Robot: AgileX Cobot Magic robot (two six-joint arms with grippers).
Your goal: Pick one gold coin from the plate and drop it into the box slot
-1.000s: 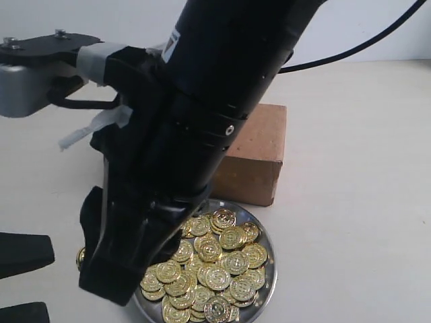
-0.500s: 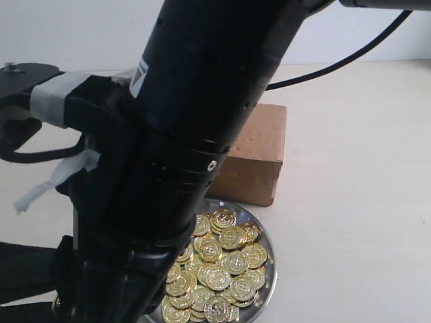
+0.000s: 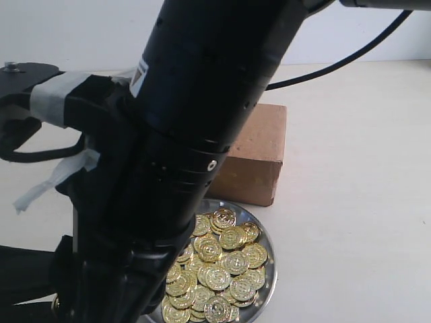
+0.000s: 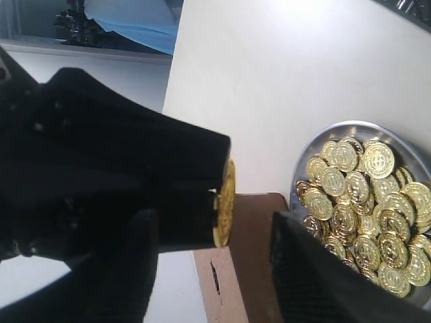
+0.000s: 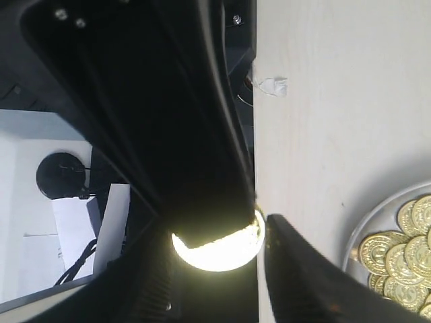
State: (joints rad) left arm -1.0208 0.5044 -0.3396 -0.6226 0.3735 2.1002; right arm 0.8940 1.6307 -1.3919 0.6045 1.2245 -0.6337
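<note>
Nearest, the right gripper, on the arm filling the left of the exterior frame, is clamped on one gold coin, held edge-on. The left gripper is half open. At lower centre, the plate holds heaped coins. Just behind sits the box, slot in its top.

The coins are bright gold with stamped circular patterns, on a shiny silver plate. The box is plain brown, its slot dark. The worktop is pale cream. The arm is black; the tape is whitish-grey. The right pincer is black, and the single coin in it glares pale yellow.
</note>
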